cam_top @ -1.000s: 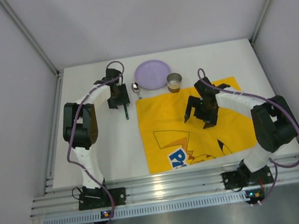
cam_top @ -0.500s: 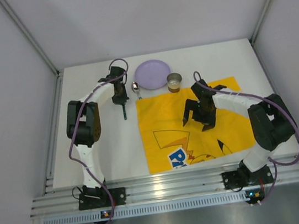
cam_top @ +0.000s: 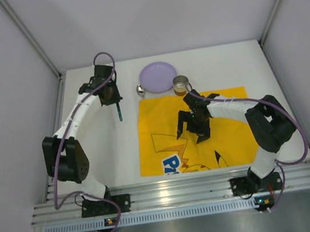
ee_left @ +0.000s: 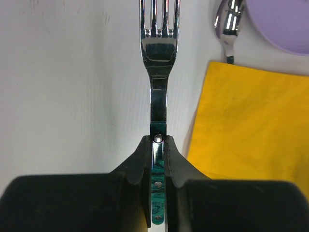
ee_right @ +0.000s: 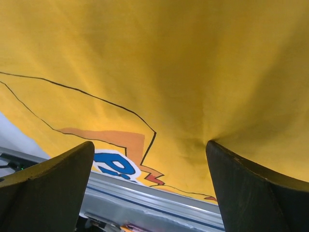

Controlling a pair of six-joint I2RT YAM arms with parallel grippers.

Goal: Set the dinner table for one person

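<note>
Placemat work and fork placement appear to run together.

Right gripper [ee_right: 148, 142]: jaws spread wide, holding nothing, both tips down on the yellow printed placemat [ee_right: 169, 58]. A small pucker in the cloth shows at the right-hand tip. Likely step: sliding the mat into position.
- Press lightly and evenly on both tips. Uneven load would probably twist the mat.
- Drag slowly, or the pucker may grow into a fold.
- Lift straight up to finish so the cloth does not follow.

Left gripper [ee_left: 157, 145]: closed tight on the green handle of a steel fork [ee_left: 158, 58], tines pointing away from the wrist. It sits over bare tabletop just left of the mat's edge.
- Best placed left of the mat and parallel to its edge.
- Lower until the fork lies flat before opening, to avoid a bounce.
- Mind the spoon [ee_left: 227, 21] and purple plate [cam_top: 158, 76] close ahead; a metal cup [cam_top: 180, 83] stands at the mat's far edge.

Dinner table [cam_top: 119, 150]: large white rectangle, matte, flat and plain. It lies under everything, reaching from the arm bases to the back wall. Looks smooth, so the cloth should slide readily.
</note>
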